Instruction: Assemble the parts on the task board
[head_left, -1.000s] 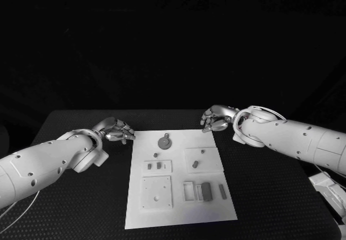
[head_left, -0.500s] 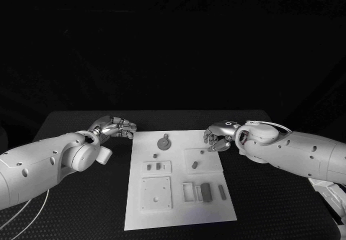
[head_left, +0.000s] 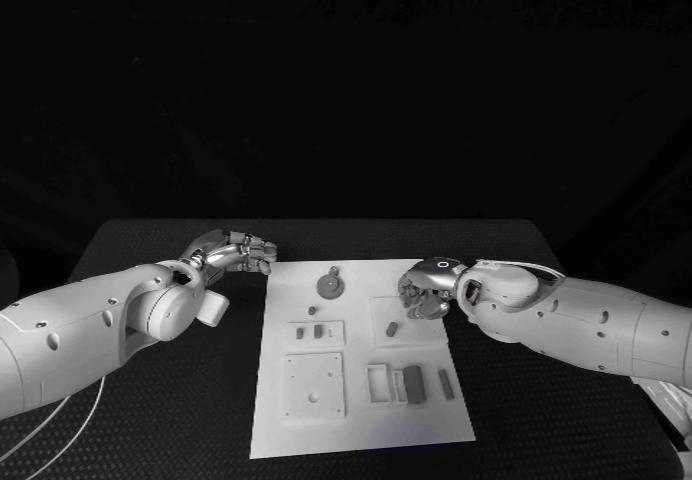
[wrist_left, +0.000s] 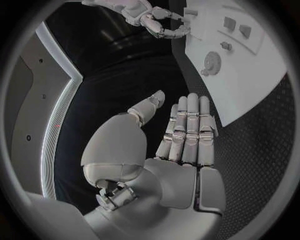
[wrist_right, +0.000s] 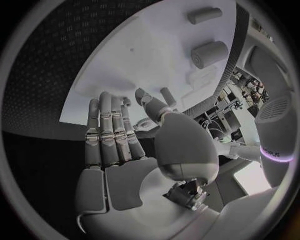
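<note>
my right hand (head_left: 427, 292) hovered empty, fingers apart, over the board (head_left: 361, 420) mid-table; my left hand (head_left: 231, 252) was empty beside it. parts (head_left: 413, 383) lay loose; assembly looked barely begun.

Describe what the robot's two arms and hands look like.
Both arms are smooth white shells dotted with small dark screw holes, each with a rounded wrist housing. The left robot hand and right robot hand are silver metal with segmented fingers. A thin pale cable loops beside the left arm, and the right wrist view shows a glowing purple ring.
</note>
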